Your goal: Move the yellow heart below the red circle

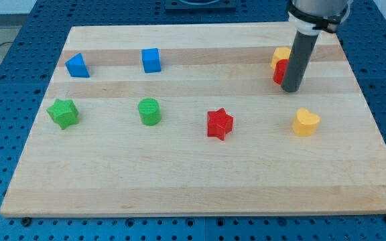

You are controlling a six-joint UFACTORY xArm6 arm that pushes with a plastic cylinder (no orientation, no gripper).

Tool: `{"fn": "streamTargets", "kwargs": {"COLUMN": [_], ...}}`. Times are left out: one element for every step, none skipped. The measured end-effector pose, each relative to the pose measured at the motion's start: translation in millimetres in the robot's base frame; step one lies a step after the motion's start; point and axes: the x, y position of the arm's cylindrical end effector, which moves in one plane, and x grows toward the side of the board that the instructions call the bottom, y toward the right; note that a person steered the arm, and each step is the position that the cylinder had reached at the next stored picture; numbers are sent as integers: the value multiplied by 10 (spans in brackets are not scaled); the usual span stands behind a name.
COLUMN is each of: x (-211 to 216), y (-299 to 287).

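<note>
The yellow heart (306, 122) lies on the wooden board at the view's right, below and a little right of my tip. The red circle (279, 71) sits near the view's top right, partly hidden behind my rod, with a yellow block (281, 55) touching it just above. My tip (291, 89) rests on the board right beside the red circle, at its lower right edge. The heart is apart from my tip by roughly one block's width.
A red star (220, 124) lies near the middle. A green cylinder (149, 111) and a green star (63, 113) lie to the left. A blue cube (151, 60) and a blue triangular block (77, 65) sit at the top left. The board's right edge (374, 114) is close to the heart.
</note>
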Motion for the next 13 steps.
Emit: {"fn": "streamTargets", "kwargs": {"x": [-68,190,322,565,974,1255,1259,1011,618,494,521,487,391], "y": [-15,214,888,1419,1372,943,321,-77,-108,-108,-108,-108,-135]}}
